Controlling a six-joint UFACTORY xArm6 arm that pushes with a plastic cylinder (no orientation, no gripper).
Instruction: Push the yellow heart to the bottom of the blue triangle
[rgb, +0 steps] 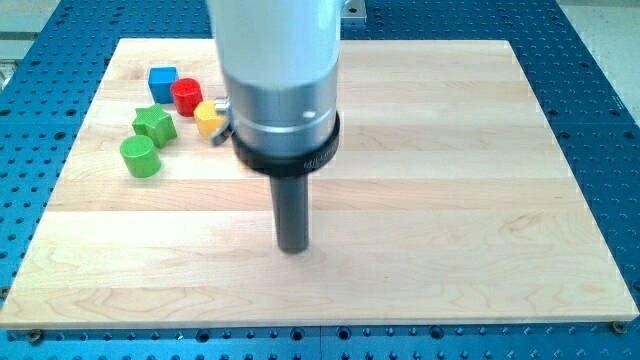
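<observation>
A yellow block (207, 118) lies at the upper left of the wooden board (450, 200), its right side hidden by the arm, so I cannot make out its shape. No blue triangle shows; the arm's wide body (280, 80) hides part of the board's top middle. My tip (293, 249) rests on the board near the centre, well below and to the right of the yellow block and touching no block.
A blue cube (163, 80), a red block (186, 95), a green star (155, 123) and a green cylinder (139, 157) cluster just left of the yellow block. A blue perforated table (600, 80) surrounds the board.
</observation>
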